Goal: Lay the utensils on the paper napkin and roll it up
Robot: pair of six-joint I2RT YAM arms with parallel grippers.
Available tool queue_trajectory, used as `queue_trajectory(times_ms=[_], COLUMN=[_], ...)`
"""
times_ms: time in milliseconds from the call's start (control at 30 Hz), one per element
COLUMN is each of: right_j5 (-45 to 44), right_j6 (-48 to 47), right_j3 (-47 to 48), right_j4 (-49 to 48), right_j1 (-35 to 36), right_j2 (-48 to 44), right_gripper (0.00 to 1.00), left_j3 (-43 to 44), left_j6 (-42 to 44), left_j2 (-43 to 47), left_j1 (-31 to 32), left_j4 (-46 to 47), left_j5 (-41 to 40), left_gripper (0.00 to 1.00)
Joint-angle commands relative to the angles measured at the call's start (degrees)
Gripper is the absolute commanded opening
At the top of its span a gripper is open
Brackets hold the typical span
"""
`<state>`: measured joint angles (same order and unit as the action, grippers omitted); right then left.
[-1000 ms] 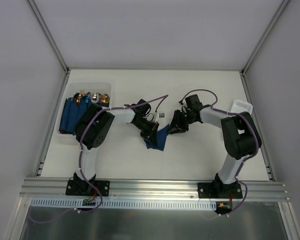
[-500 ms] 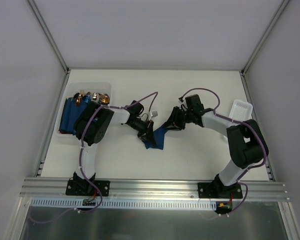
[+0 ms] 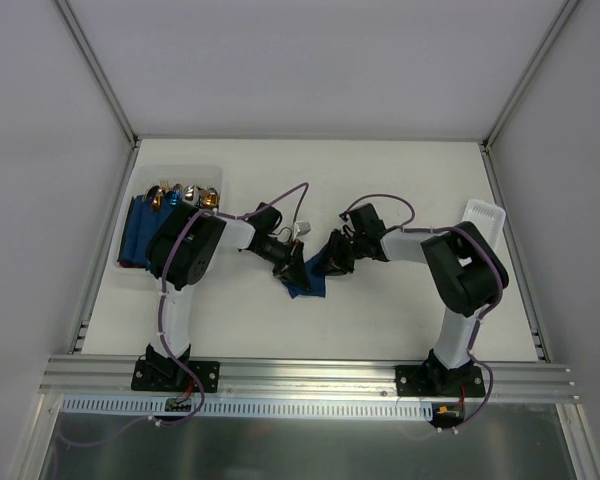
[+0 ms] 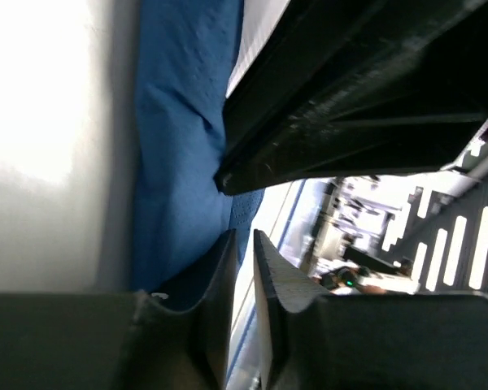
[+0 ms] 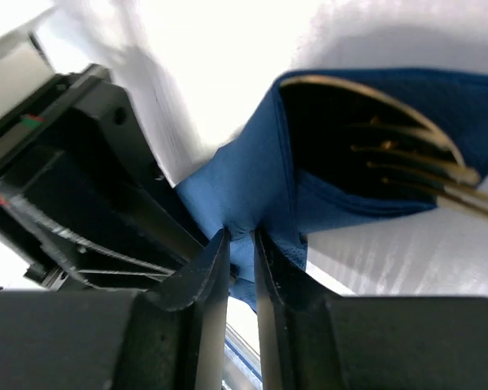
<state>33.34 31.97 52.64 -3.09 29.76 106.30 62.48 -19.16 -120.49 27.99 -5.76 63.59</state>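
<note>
The navy paper napkin (image 3: 306, 283) lies bunched at the table's middle, between both grippers. My right gripper (image 5: 241, 232) is still open by a narrow gap at the napkin (image 5: 256, 183). A coppery-gold fork (image 5: 407, 158) sticks out of the napkin's folded pocket, tines showing; other utensils are hidden in the dark fold. My left gripper (image 4: 244, 234) is open by a thin slit with nothing in it, and the napkin (image 4: 179, 146) lies along its left finger. From above, the left gripper (image 3: 292, 264) and right gripper (image 3: 330, 263) nearly touch.
A clear bin (image 3: 180, 168) at the left holds dark blue rolls (image 3: 145, 235) with shiny cutlery heads. A white tray (image 3: 483, 215) sits at the right edge. The right arm's black body (image 4: 350, 97) fills the left wrist view's top right.
My right gripper has moved left up to the left gripper and is closing at the napkin. The napkin is about the same size. The left gripper has shifted slightly left.
</note>
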Motion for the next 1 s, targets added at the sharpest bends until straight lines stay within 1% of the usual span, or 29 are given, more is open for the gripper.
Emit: queue_trajectory(times_ms=[0,67,167,267,533,700,767,800,867,900,967], right_j5=[-4.16,-4.51,-5.04,-5.74,-6.18,-6.89,-7.24,-7.33,-7.77,-7.94,-8.12], right_j6=[-2.69,-3.40,-4.72,-5.95,-6.92,-8.67,-9.55,-9.90,-11.04,-11.48,-12.36], right_j3=[-0.79,-0.87,-0.79,-0.61,0.09,1.85,2.55,3.07,3.26,3.43,3.17], right_j4=[2.47,2.83,4.76,5.90,7.57,10.29,11.44,12.40,13.28,13.98,14.43], right_j1=[0.39,0.39,0.48,0.39,0.39,0.21,0.30,0.21,0.21,0.30,0.21], right_j2=[2.42,2.86,3.21,3.65,4.88,5.67,6.02,6.20,6.46,6.64,6.64], right_gripper=[0.20,0.19,0.18,0.18,0.17,0.17,0.16,0.16,0.16,0.16,0.15], left_j3=[-3.15,-3.68,-4.29,-4.47,-3.77,-5.34,-5.61,-5.87,-5.96,-5.36,-3.95], left_j6=[5.00,5.62,6.24,6.76,9.22,11.50,12.21,12.82,13.53,14.49,15.37], left_j2=[3.66,8.40,12.89,14.40,10.01,6.33,6.05,7.18,10.95,12.45,15.53], left_j1=[-1.53,-1.71,-1.71,-1.71,-1.36,-0.65,-0.83,-0.92,-1.18,-1.27,-1.27], left_j4=[-0.04,-0.13,-0.74,-1.97,-3.38,-5.66,-6.45,-6.72,-6.81,-7.42,-8.74], left_j5=[-8.93,-8.31,-8.92,-11.55,-13.58,-18.23,-18.33,-18.07,-16.32,-16.31,-17.44], left_gripper=[0.17,0.19,0.21,0.21,0.21,0.20,0.22,0.27,0.32,0.37,0.41])
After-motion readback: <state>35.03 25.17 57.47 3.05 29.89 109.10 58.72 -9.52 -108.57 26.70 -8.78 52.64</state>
